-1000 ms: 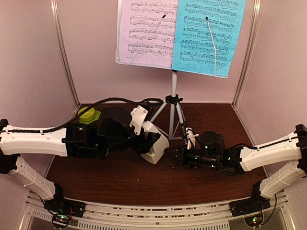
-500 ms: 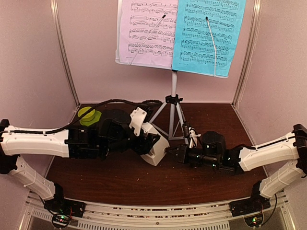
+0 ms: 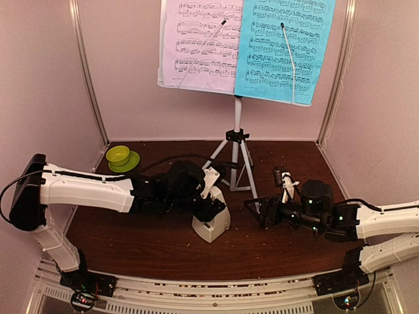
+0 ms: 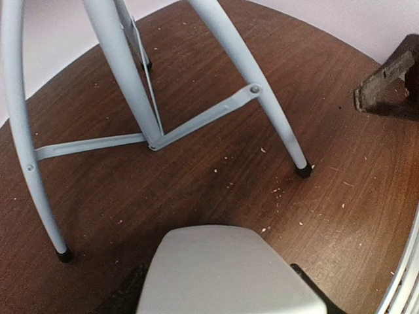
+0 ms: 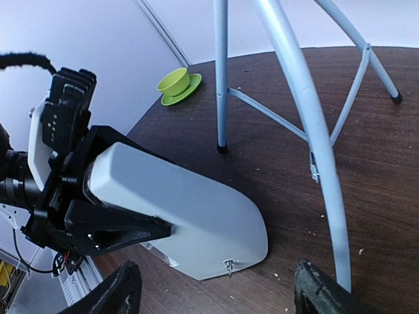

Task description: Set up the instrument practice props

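Overhead view: my left gripper (image 3: 212, 209) is clamped on the small white pyramid metronome (image 3: 211, 229), which is held above the brown table (image 3: 150, 252) just ahead of my right gripper (image 3: 256, 212). The silver tripod (image 3: 237, 163) rises just beyond both, carrying the lilac page (image 3: 200, 46) and the cyan page (image 3: 285, 49). Left wrist view: the metronome fills the space between my dark left fingers (image 4: 124, 299), and the tripod stands just beyond them. Right wrist view: my right fingers (image 5: 121, 291) stand wide apart, gripping nothing, with the metronome in the left gripper's hold just ahead of them.
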Robot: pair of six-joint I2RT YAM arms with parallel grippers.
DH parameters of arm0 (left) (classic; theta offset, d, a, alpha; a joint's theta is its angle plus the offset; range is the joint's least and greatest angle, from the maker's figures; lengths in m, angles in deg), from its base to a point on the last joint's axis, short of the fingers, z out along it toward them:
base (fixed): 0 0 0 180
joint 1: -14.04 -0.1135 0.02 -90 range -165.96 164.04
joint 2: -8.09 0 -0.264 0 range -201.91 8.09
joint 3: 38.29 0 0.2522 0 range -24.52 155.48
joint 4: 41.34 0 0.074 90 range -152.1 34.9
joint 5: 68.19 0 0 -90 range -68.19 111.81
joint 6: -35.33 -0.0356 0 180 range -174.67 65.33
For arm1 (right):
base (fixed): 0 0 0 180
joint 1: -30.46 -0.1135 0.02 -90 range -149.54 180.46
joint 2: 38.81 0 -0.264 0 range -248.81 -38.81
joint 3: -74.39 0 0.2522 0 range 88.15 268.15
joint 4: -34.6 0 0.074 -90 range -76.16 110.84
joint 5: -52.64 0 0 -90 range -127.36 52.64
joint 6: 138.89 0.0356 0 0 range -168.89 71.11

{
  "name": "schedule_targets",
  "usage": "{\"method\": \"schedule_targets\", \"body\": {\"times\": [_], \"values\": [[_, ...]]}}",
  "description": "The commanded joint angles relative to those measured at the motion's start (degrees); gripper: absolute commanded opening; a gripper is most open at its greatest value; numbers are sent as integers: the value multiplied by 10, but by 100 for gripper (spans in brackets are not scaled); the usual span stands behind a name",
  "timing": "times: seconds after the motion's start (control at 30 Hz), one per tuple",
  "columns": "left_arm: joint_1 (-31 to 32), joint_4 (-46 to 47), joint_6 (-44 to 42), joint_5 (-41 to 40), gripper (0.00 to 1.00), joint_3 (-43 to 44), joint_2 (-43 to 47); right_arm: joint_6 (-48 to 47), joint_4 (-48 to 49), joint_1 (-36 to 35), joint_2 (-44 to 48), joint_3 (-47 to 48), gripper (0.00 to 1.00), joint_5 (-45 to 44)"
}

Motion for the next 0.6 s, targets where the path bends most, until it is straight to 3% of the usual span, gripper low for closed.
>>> {"method": "schedule_targets", "body": {"times": [0.0, 0.07, 0.13, 0.27, 0.37, 0.47, 0.57], "values": [[1, 79, 0, 29, 5, 40, -7, -43, -102, 4, 31, 21, 87, -54], [1, 80, 1, 27, 7, 41, -12, -50, -128, 5, 37, 33, 98, -57], [0, 76, 1, 25, 15, 45, -18, -49, -145, 5, 43, 41, 100, -68], [-1, 52, 4, 32, 48, 54, -15, -33, -177, 6, 61, 60, 100, -97], [-2, 52, 3, 43, 62, 38, 9, -47, -189, 5, 71, 73, 100, -78], [-5, 71, -2, 60, 90, 2, 49, -35, -183, 6, 79, 73, 100, -93], [-8, 75, -11, 66, 98, -31, 89, -51, -158, 8, 83, 72, 100, -65]]}}
